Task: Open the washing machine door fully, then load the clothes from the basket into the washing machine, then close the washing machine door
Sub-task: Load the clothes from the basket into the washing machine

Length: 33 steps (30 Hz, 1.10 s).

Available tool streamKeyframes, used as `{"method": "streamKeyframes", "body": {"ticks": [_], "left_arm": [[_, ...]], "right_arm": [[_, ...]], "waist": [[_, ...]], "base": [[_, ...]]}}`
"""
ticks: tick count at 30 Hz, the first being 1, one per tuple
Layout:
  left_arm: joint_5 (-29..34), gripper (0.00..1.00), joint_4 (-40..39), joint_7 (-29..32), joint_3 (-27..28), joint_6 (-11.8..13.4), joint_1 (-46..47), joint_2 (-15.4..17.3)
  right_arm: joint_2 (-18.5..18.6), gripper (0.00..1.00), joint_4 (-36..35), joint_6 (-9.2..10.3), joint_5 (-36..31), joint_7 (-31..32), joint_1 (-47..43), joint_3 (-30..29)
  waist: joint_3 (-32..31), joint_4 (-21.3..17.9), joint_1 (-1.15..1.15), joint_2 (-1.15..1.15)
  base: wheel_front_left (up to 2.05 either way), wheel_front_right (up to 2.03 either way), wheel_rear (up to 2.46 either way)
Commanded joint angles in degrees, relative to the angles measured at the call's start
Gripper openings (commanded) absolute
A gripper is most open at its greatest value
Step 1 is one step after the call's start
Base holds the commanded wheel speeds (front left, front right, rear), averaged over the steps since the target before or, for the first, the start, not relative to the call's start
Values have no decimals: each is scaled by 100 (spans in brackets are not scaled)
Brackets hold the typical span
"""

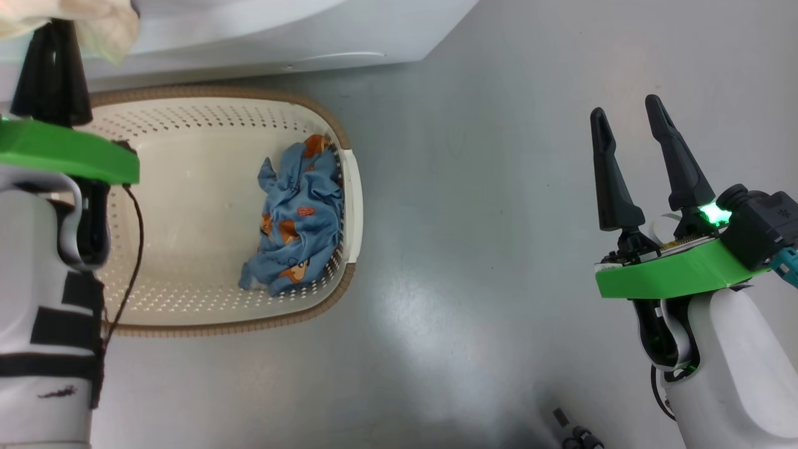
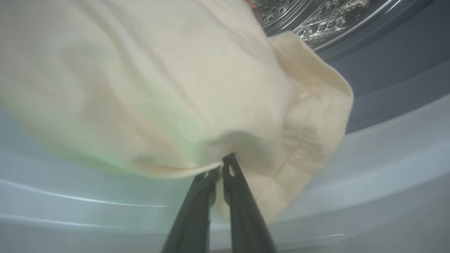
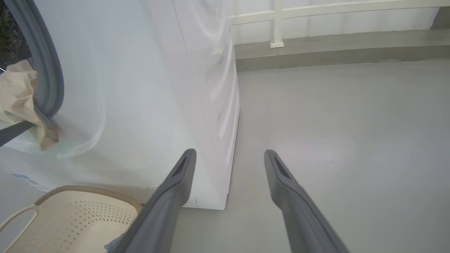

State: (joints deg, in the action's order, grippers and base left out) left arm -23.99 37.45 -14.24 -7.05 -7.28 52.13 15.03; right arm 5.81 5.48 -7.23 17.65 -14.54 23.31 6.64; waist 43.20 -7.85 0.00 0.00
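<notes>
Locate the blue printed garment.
In the head view, the blue garment lies bunched against the right end wall of the basket, before the washing machine.

I had the left gripper (image 2: pixel 220 167) reaching forward on its pale forearm (image 1: pixel 37 299), fingers (image 2: pixel 242 211) pinched together on the cream garment (image 2: pixel 140 88). My right gripper (image 1: pixel 625 107) sat low at the right, its prongs spread wide and pointing ahead.

text: none legible | blue label (image 3: pixel 26 179) on washing machine (image 3: pixel 140 88): too small
</notes>
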Motion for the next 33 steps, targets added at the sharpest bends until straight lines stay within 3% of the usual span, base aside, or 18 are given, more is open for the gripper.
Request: {"method": "streamKeyframes", "body": {"ticks": [1, 15, 25, 33], "left_arm": [[-8, 0, -354, -76, 197, -21, -83, 209], [509, 0, -1489, -76, 520, -21, -850, -75], [475, 0, -1043, -76, 385, -21, -350, 92], [534, 0, -1166, -76, 413, -21, -444, 30]], "right_arm": [[-4, 100, -130, -25, -24, -46, -91, 67], [-29, 100, -81, -25, -12, -46, -182, 104], [-70, 100, -56, -25, 19, -46, -260, 173], [-88, 100, -20, -25, 30, -46, -365, 122]], "waist": [[-31, 16, 0, 0], [-361, 126, 0, 0], [-531, 35, 0, 0], [-725, 12, 0, 0]], "base": [[0, 0, 0], [0, 0, 0], [0, 0, 0], [0, 0, 0]]}}
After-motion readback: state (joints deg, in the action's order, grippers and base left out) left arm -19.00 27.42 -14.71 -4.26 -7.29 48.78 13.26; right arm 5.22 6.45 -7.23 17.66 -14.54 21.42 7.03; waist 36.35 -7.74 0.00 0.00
